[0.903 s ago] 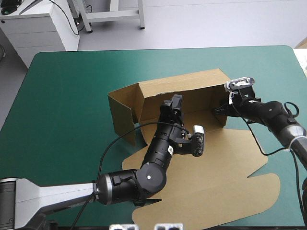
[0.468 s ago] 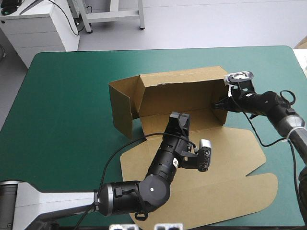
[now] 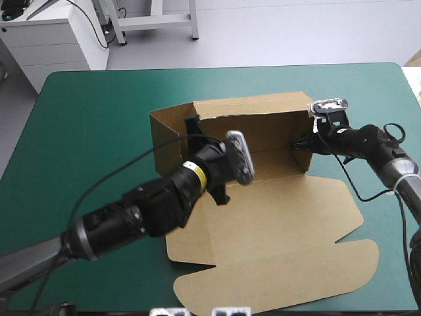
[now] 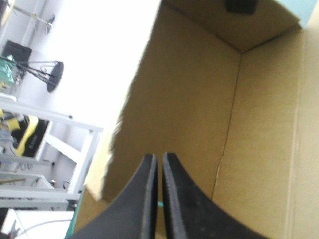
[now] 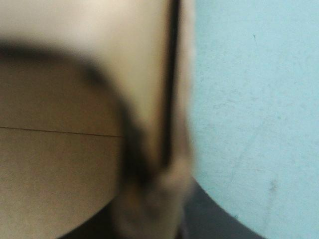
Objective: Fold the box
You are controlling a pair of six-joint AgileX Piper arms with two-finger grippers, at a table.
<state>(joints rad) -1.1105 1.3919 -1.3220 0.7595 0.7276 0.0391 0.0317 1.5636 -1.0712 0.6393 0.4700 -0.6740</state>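
Box (image 3: 263,217) sits mid teal-green table (image 3: 85,118), back wall standing up. Left gripper (image 3: 193,125) is pinched together on nothing, up by that wall's 9 o'clock end. Right gripper (image 3: 299,143) over at 3 o'clock is clamped on the box's side flap

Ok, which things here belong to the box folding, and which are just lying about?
Belong to the job:
box, back wall raised
left gripper, shut, tips at the back wall's inside
right gripper, shut on the box's right end flap

Lying about:
nothing loose shows; only the table under it all
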